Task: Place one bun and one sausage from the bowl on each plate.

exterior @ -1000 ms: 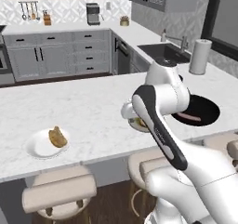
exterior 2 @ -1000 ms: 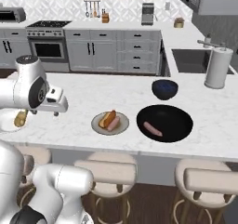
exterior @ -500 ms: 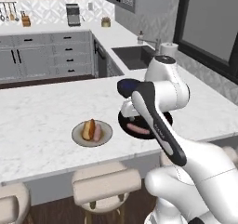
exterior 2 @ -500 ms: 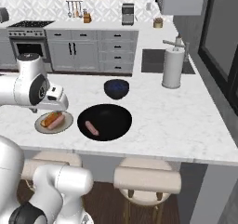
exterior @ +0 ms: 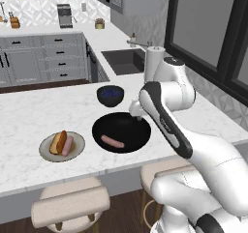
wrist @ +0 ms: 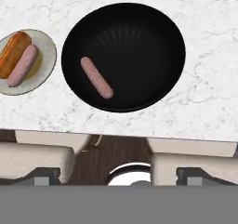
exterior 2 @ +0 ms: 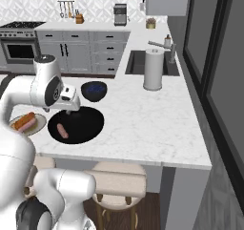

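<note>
While the gripper's jaws cannot be made out, you face one pink sausage (wrist: 96, 77) lying left of centre in the black bowl (wrist: 158, 28): likely light, smooth and roll-prone, best pinched across its middle.

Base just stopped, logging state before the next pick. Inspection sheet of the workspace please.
Surface: white marble counter, stools tucked under its near edge.
Job's things: wide shallow black bowl holds one pink sausage; no bun seen in it. Grey-rimmed plate with olive-brown centre holds one bun and one sausage, side by side.
Clutter: smaller deep dark blue bowl just behind the black bowl; white paper towel roll beside the sink.
Grippers: gripper hangs above the black bowl; fingertips not clear enough to read, cannot tell if open or shut.
Cables: nothing seen.
Surroundings: grey cabinets, dark windows, coffee maker on the back counter.
</note>
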{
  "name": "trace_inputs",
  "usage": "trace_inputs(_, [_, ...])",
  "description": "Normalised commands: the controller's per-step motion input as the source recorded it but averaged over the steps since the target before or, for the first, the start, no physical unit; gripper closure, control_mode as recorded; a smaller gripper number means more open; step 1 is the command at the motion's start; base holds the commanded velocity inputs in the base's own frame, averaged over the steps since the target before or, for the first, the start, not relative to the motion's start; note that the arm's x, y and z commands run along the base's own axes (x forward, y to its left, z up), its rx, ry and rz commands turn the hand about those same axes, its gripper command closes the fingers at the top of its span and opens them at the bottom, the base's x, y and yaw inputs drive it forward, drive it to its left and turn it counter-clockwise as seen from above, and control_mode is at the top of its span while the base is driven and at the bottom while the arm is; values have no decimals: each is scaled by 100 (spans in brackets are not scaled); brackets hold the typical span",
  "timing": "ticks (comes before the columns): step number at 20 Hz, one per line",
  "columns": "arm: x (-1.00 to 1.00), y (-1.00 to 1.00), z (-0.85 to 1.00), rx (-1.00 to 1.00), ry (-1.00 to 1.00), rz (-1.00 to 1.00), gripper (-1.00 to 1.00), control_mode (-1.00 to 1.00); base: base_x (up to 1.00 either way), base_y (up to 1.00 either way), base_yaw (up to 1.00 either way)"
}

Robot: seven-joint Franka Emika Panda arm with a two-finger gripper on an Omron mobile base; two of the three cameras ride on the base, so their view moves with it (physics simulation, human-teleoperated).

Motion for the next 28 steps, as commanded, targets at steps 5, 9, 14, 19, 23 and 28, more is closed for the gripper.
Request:
trace_inputs(5, [97, 43, -90, -1, 0, 9, -100, -100, 0, 0, 0])
trace_inputs(9, [65, 64, -100, 0, 0, 13, -100, -100, 0, 0, 0])
trace_inputs(14, [61, 15, -74, 0, 0, 7, -100, -100, 0, 0, 0])
trace_inputs(19, [35, 4, -56, 0, 0, 4, -100, -100, 0, 0, 0])
trace_inputs(23, [-2, 21, -36, 0, 0, 4, -100, -100, 0, 0, 0])
trace_inputs(28, [5, 4, -14, 0, 0, 1, -100, -100, 0, 0, 0])
